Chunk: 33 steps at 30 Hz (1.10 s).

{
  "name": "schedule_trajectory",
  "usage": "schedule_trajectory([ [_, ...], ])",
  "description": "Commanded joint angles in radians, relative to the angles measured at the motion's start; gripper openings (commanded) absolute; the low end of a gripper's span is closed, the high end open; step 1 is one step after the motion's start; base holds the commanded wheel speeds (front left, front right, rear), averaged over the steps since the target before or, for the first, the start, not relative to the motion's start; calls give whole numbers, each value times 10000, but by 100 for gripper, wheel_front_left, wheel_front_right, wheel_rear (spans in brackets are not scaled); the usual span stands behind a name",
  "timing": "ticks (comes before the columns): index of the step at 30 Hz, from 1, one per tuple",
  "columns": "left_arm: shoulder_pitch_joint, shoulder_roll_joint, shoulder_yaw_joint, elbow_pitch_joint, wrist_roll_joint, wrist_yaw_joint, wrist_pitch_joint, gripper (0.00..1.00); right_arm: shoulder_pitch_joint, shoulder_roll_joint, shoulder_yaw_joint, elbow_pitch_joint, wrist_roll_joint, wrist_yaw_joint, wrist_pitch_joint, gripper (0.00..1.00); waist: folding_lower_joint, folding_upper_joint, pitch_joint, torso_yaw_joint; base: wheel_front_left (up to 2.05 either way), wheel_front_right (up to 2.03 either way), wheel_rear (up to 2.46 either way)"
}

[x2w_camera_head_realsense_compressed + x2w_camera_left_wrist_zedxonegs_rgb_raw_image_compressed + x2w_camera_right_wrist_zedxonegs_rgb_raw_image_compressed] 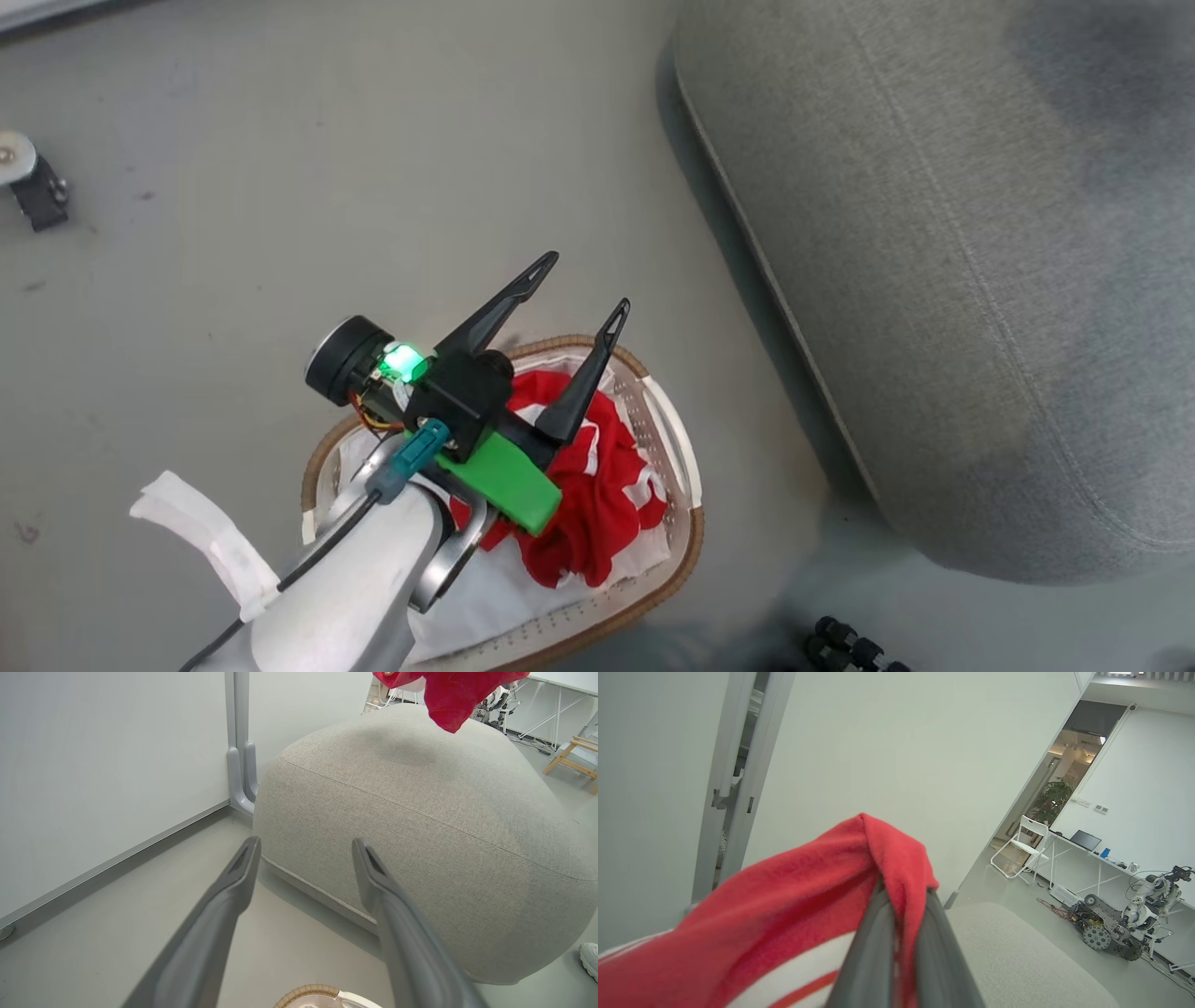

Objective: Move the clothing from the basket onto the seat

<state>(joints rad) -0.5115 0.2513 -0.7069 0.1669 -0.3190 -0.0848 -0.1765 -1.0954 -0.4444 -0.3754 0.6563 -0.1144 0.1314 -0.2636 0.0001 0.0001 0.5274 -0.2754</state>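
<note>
The white basket [686,467] with a brown rim stands on the floor, holding red and white clothing [607,495]. My left gripper [586,285] hovers open above the basket's far end, fingers pointing toward the grey seat [934,233]; its own view shows the same spread fingers [303,847] before the seat [420,812] and the basket rim [306,991] at the bottom. My right gripper [906,889] is shut on a red garment [784,905] with white panels, held high. That garment [451,693] hangs above the seat in the left wrist view.
A white wall and grey post [240,742] stand left of the seat. A caster [28,182] sits on the floor at far left. A shoe [589,959] shows by the seat. A folding chair [1020,851], desk and another robot [1129,924] stand beyond.
</note>
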Motion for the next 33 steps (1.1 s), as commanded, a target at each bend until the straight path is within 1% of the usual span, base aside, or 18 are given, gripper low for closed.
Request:
schedule_trajectory([
  [1, -157, 148, 52, -155, 41, 71, 65, 100, -218, 86, -53, 98, -169, -14, -17, 0, -1, -1, 1157, 644, 0, 0, 0],
  [4, -46, 311, 35, -414, 85, 159, 201, 100, -398, 352, -171, 400, -438, -14, -17, 0, -1, -1, 1421, 657, 0, 0, 0],
  [9, 87, 331, 20, -592, 11, 261, 245, 100, -84, 806, -144, 991, -822, -14, -17, 0, -1, -1, 1599, 675, 0, 0, 0],
  [15, 26, 375, 46, -539, -57, 319, 157, 100, 540, 979, -20, 1465, -1076, -14, -15, 0, -1, -1, 1575, 651, 0, 0, 0],
  [16, 34, 366, 43, -506, -64, 323, 127, 100, 632, 973, -46, 1466, -1084, -14, -15, 4, -1, -1, 1538, 640, 0, 0, 0],
  [17, 48, 349, 30, -450, -84, 320, 110, 100, 774, 1014, -66, 1452, -1111, -14, -17, 22, -1, -1, 1474, 634, 0, 0, 0],
  [19, 61, 272, -44, -343, -116, 272, 21, 100, 1108, 1150, -137, 1346, -971, -14, -15, 47, -1, -1, 1312, 665, 0, 0, 0],
  [20, 44, 248, -84, -289, -99, 241, -32, 100, 1303, 1192, -129, 1325, -937, -14, -11, 79, -1, -1, 1237, 679, 0, 0, 0],
  [21, 50, 191, -89, -207, -169, 212, -104, 100, 1531, 1215, -119, 1243, -932, -14, -11, 99, -1, -1, 1129, 693, 0, 0, 0],
  [26, 13, 16, -68, 162, -303, 145, -377, 100, 2478, 1432, -67, 1042, -632, -14, -11, 100, -1, -1, 531, 760, 0, 0, 0],
  [33, 282, -316, 187, 787, -700, 126, -747, 100, 3507, 1477, 480, 863, -360, -14, -11, 100, -1, -1, -709, 909, 0, 0, 0],
])
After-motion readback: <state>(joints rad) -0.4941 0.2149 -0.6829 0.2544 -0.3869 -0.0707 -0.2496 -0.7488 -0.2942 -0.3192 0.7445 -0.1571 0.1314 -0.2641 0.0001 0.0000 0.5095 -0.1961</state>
